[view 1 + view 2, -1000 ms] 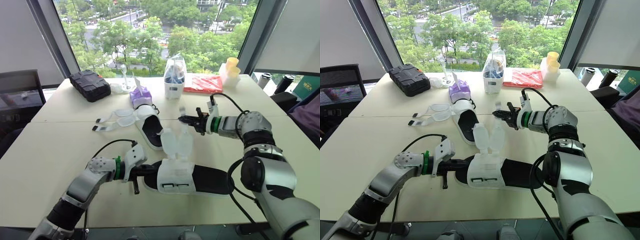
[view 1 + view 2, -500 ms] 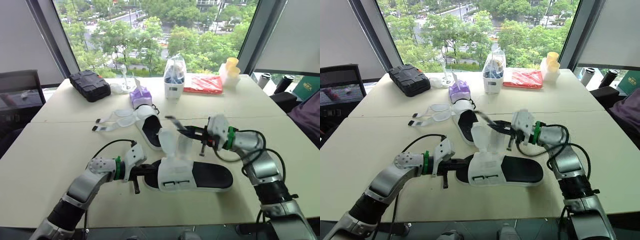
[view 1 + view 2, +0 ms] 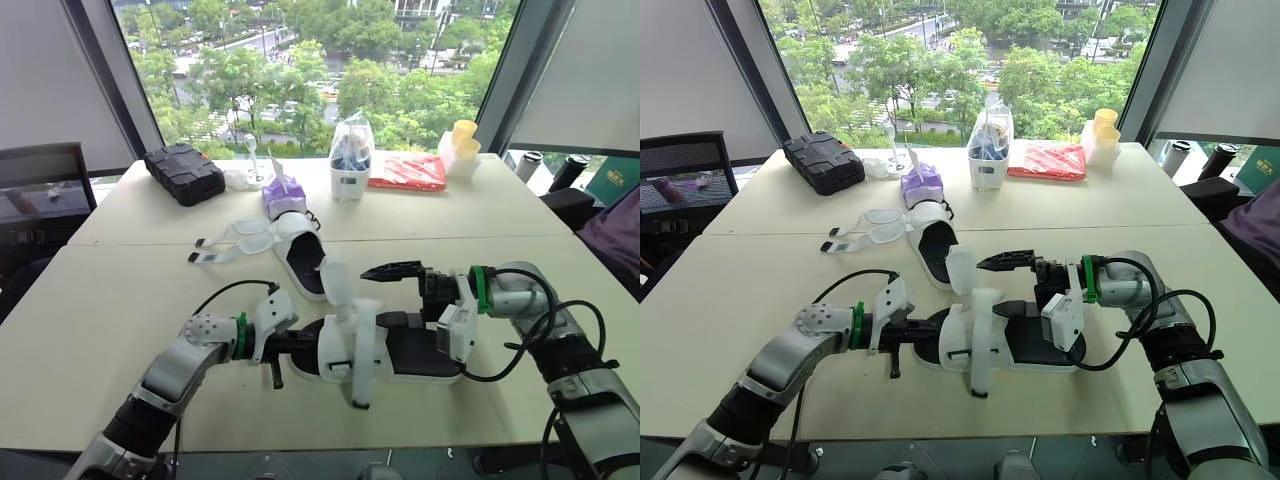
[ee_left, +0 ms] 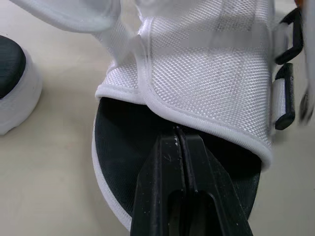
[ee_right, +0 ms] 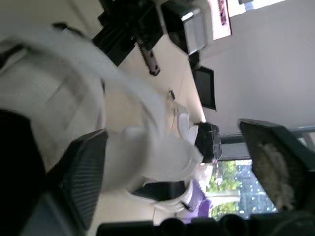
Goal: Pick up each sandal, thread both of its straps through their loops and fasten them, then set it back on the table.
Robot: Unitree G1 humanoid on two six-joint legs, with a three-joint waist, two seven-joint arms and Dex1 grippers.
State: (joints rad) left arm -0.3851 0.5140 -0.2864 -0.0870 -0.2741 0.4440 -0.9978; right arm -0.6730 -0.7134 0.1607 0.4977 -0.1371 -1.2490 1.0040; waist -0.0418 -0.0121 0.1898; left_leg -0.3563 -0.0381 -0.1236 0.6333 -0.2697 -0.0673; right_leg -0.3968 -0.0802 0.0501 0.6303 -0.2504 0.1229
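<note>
At lower centre of the bench, the near sandal's white upper partly hides the narrow, pressed-together left tool; the right tool gapes wide over its footbed.

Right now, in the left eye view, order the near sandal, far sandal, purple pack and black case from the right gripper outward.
1. Near sandal, directly beneath the right gripper.
2. Far sandal, behind and to its left.
3. Purple pack, farther back left.
4. Black case, far left corner.
</note>
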